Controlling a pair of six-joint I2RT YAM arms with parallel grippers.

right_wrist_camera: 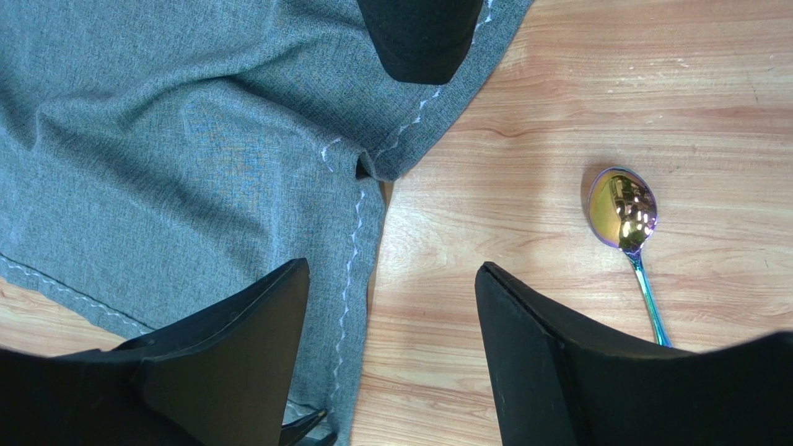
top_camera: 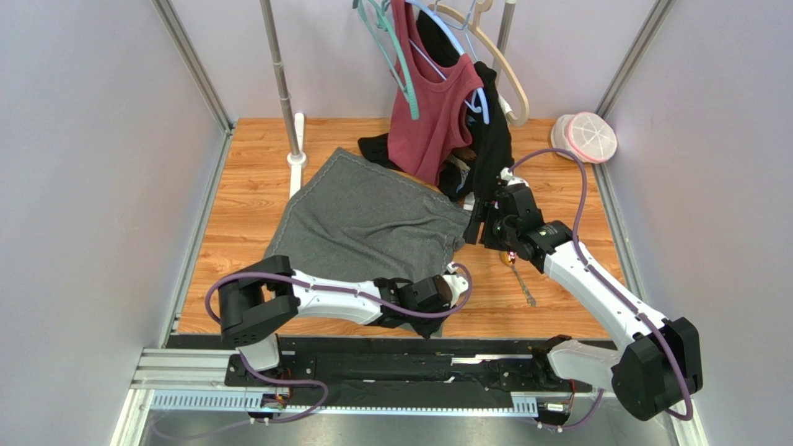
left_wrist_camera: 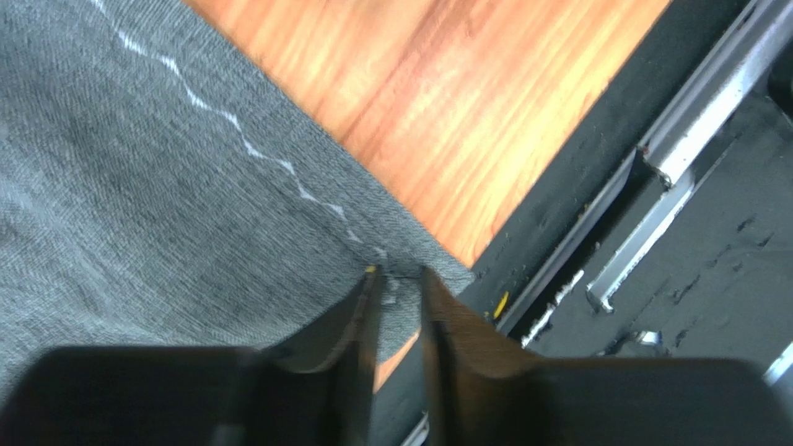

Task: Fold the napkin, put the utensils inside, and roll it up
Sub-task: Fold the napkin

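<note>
The napkin lies spread over the middle of the wooden counter, its far corner toward 12 o'clock and one corner at the counter's near edge, at 6 o'clock. The left pincer is low at that near corner. Its jaws are narrow, and the stitched corner of the cloth sits between the fingertips. I cannot tell whether the cloth is actually pinched.

The right pincer hangs over the napkin's 3 o'clock edge. Its jaws are wide apart and hold nothing: one finger is above the cloth, the other above bare wood. There the napkin's border is folded over on itself into a small peak.

The spoon lies flat on the counter at about 4 o'clock from the napkin, just beside it but not touching, with its bowl toward the far side.

A maroon top and a black garment hang at 12 o'clock, and a pink-lidded tub sits at 2 o'clock.
</note>
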